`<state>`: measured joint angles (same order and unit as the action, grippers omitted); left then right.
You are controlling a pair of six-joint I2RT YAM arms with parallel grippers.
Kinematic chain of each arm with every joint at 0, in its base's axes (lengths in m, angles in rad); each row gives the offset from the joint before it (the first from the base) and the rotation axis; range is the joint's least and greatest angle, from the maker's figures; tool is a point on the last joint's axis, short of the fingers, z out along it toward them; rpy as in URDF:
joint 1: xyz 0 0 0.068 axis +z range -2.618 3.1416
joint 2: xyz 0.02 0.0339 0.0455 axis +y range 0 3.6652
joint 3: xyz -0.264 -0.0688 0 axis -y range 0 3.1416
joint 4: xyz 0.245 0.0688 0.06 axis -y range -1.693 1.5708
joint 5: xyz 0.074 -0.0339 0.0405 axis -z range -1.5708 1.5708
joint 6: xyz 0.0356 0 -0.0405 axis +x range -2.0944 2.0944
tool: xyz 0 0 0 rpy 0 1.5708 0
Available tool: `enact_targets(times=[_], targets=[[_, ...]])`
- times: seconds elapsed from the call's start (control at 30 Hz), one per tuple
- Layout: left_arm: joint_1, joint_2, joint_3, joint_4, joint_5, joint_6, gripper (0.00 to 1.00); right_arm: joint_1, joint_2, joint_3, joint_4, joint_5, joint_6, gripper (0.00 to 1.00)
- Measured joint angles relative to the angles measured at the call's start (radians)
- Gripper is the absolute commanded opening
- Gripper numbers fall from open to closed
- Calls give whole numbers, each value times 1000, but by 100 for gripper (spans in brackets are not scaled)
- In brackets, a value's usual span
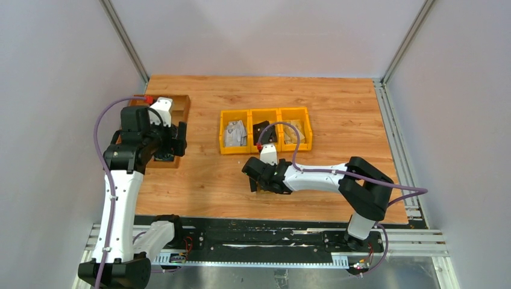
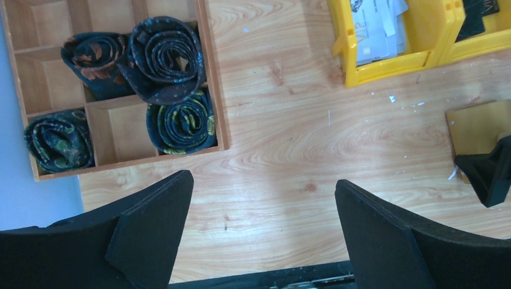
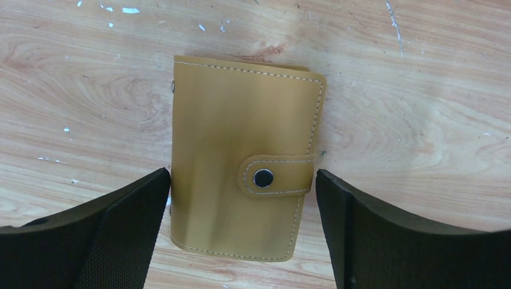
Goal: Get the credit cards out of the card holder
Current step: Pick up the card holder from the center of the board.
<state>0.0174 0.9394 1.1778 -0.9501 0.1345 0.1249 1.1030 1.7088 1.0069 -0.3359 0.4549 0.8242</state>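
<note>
**Both grippers released; card holder closed on the table**

Left: the left gripper hangs empty with its jaws spread wide, near a wooden tray of rolled cloths. Centre: three yellow bins. Right: the right gripper, jaws spread, straddles the card holder, which lies flat with its snap fastened.
</note>
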Motion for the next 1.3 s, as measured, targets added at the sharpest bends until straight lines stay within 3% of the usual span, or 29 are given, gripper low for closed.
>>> enact_targets(times=[0.23, 0.33, 0.53, 0.93, 1.3], targets=[[0, 0, 12, -14, 21, 0, 100, 0, 17, -17, 63, -8, -2, 87], [0, 0, 12, -20, 34, -1, 100, 0, 18, -19, 91, -18, -16, 73], [0, 1, 19, -23, 77, -28, 100, 0, 28, -19, 153, -56, -42, 64], [0, -12, -18, -24, 204, -97, 100, 34, 27, -11, 266, -183, -198, 61], [0, -15, -21, -24, 391, -210, 100, 42, -124, 42, 370, -240, -301, 60]])
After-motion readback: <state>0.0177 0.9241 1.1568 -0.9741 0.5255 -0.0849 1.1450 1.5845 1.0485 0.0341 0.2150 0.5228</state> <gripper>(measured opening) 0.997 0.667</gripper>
